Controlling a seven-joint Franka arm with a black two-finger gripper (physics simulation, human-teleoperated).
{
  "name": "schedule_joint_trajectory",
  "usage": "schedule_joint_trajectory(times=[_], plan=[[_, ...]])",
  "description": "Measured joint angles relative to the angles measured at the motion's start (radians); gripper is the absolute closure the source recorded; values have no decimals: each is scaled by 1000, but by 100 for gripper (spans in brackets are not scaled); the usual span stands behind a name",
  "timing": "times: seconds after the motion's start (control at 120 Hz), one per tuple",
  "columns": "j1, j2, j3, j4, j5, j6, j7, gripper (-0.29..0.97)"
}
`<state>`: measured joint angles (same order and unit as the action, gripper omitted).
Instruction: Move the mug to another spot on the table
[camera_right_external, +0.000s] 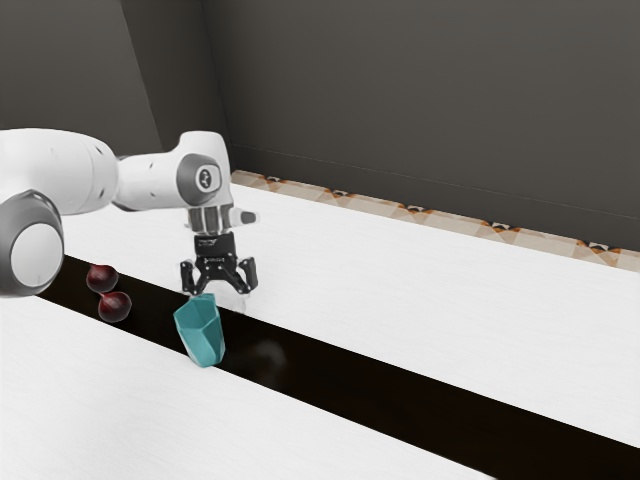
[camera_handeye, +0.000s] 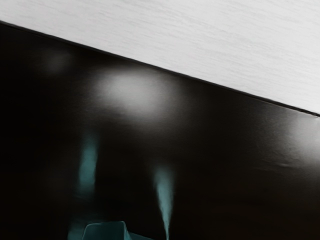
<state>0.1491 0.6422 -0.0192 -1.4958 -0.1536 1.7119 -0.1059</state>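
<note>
Black gripper (camera_right_external: 218, 288): fingers spread, released. Teal faceted mug (camera_right_external: 200, 334) tilted just beneath them, over the white surface's (camera_right_external: 430, 290) glossy black strip (camera_right_external: 400, 400).

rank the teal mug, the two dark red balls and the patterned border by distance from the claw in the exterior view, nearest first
1. Teal mug, just below the claw.
2. Front red ball and back red ball, on the black strip at the exterior view's left; too close to separate.
3. Patterned border, at the table's far edge.
</note>
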Motion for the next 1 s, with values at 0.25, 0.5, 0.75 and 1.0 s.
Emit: schedule_joint_trajectory(times=[0.25, 0.5, 0.75, 1.0], plan=[[-3, 12, -20, 7, -7, 39, 6, 3], [-3, 25, -19, 64, 2, 69, 22, 1], [-49, -272, -33, 38, 101, 45, 87, 0], [-133, -682, -27, -120, 116, -89, 95, 0]])
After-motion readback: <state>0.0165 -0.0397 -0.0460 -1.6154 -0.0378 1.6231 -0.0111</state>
